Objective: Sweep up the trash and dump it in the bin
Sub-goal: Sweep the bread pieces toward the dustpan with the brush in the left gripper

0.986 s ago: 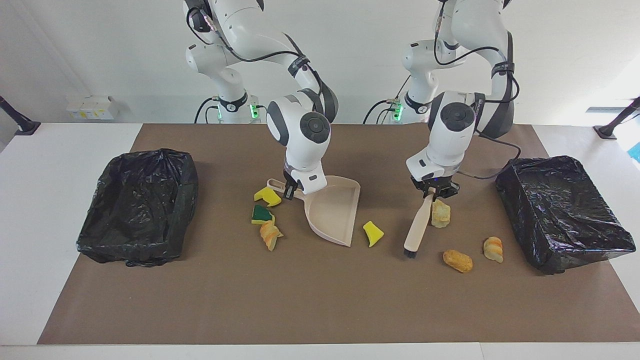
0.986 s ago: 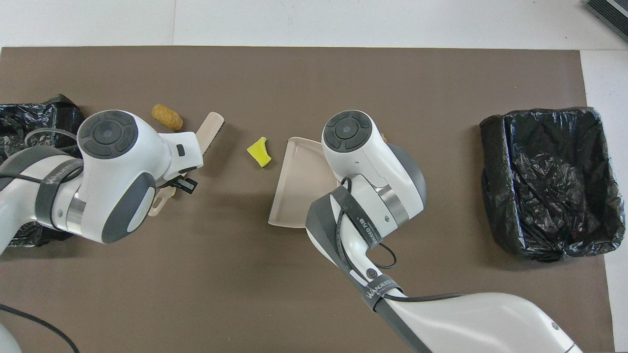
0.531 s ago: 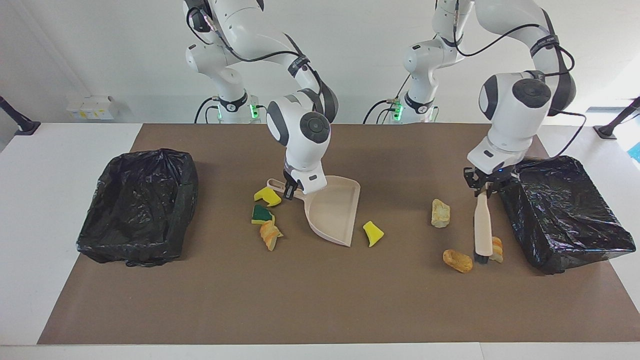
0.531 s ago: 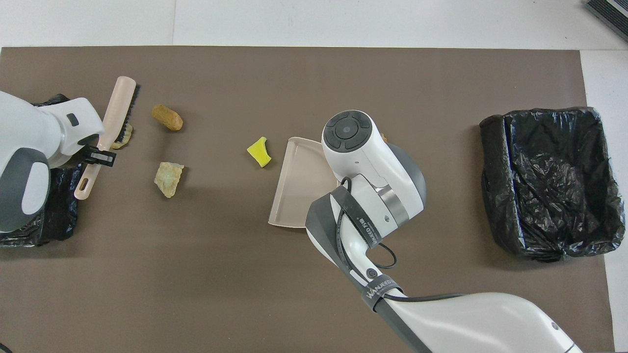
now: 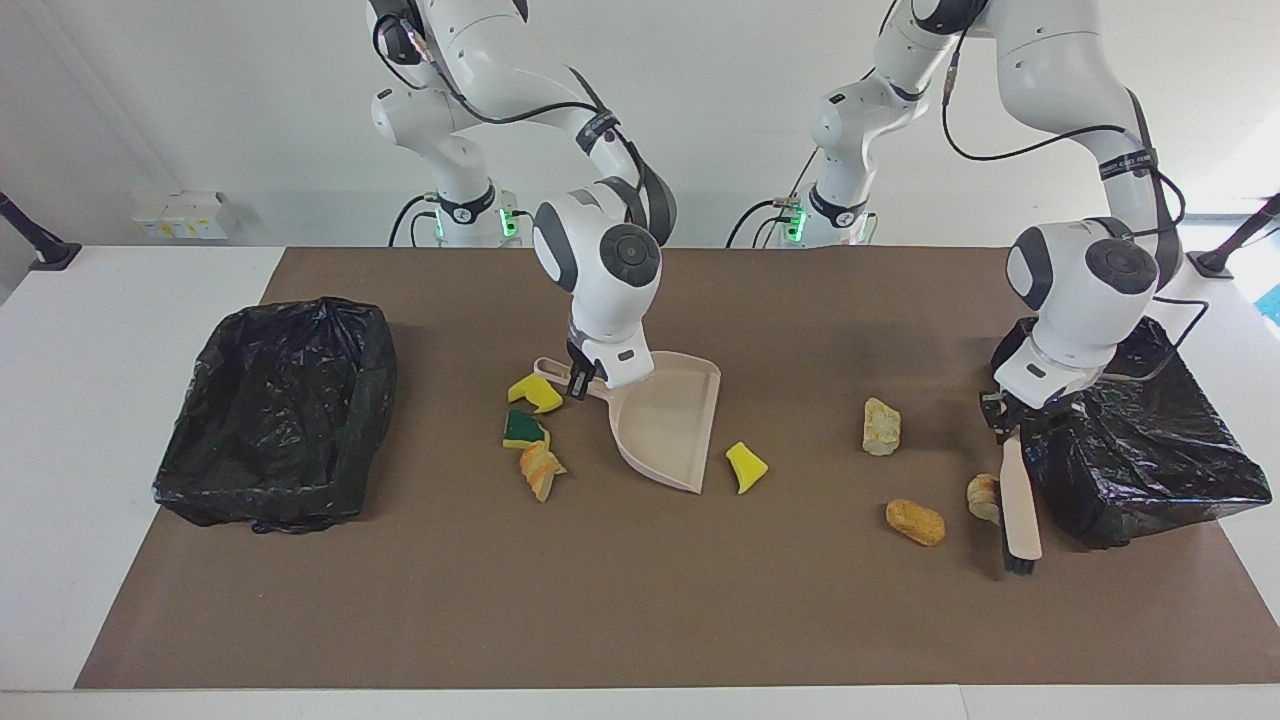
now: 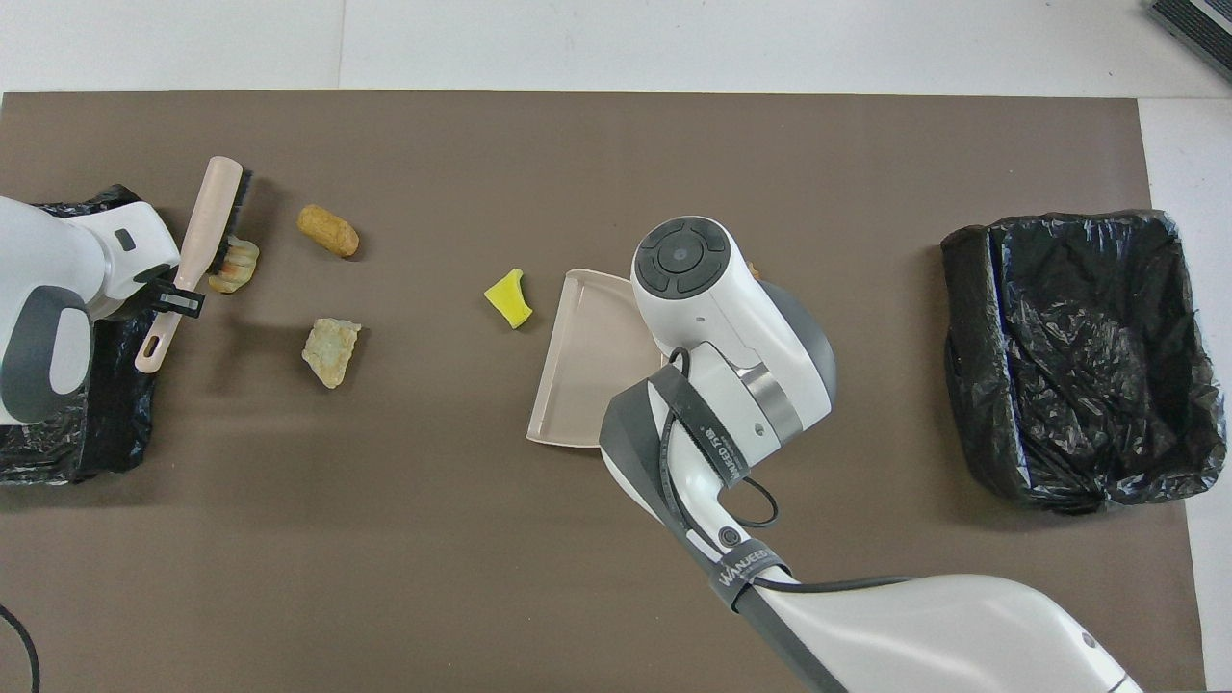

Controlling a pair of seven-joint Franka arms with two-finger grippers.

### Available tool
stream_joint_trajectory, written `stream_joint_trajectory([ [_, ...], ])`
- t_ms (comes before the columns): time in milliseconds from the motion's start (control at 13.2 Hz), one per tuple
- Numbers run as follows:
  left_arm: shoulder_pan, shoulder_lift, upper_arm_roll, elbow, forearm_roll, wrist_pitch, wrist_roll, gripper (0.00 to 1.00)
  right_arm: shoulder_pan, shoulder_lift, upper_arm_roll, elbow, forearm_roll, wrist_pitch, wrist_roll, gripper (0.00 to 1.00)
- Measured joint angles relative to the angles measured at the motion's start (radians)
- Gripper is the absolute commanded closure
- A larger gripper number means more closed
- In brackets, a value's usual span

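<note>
My left gripper (image 5: 1005, 425) is shut on the handle of a beige brush (image 5: 1022, 500), next to the black bin (image 5: 1140, 440) at the left arm's end. The brush head is down by the mat, beside a striped bread lump (image 5: 983, 497). An orange lump (image 5: 915, 521) and a pale lump (image 5: 880, 426) lie nearby. My right gripper (image 5: 580, 380) is shut on the handle of the beige dustpan (image 5: 665, 425), which rests on the mat. A yellow sponge chunk (image 5: 745, 466) lies at the pan's mouth. Two sponge chunks (image 5: 535, 393) and a bread lump (image 5: 541, 470) lie beside its handle.
A second black-bagged bin (image 5: 275, 415) stands at the right arm's end of the brown mat (image 5: 640, 600). In the overhead view the brush (image 6: 207, 236) and the dustpan (image 6: 582, 366) show, and the right arm hides the scraps by the pan's handle.
My left arm has carried the brush from beside the pale lump toward its own end, past the striped bread lump, and lowered it next to the bin. The right arm has not moved.
</note>
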Motion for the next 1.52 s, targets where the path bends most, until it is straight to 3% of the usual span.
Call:
stream_joint_trajectory([
  [303, -0.068, -0.006, -0.023, -0.040, 0.013, -0.017, 0.010, 1.00, 0.000, 0.000, 0.000, 0.000, 0.000, 0.000, 0.000, 1.00],
  [531, -0.193, -0.042, -0.026, -0.052, 0.014, -0.120, 0.007, 1.00, 0.000, 0.000, 0.000, 0.000, 0.000, 0.000, 0.000, 1.00],
  [759, -0.246, -0.092, -0.041, -0.054, 0.006, -0.244, 0.005, 1.00, 0.000, 0.000, 0.000, 0.000, 0.000, 0.000, 0.000, 1.00],
  [1062, -0.235, -0.172, -0.028, -0.042, -0.071, -0.287, -0.004, 1.00, 0.000, 0.000, 0.000, 0.000, 0.000, 0.000, -0.001, 1.00],
  [1290, -0.152, -0.184, -0.018, -0.040, -0.090, -0.290, -0.064, 1.00, 0.000, 0.000, -0.001, -0.001, -0.002, 0.000, -0.054, 1.00],
  [1517, -0.115, -0.195, -0.018, -0.072, -0.131, -0.327, -0.272, 1.00, 0.000, 0.000, -0.001, -0.004, -0.010, 0.001, -0.130, 1.00],
])
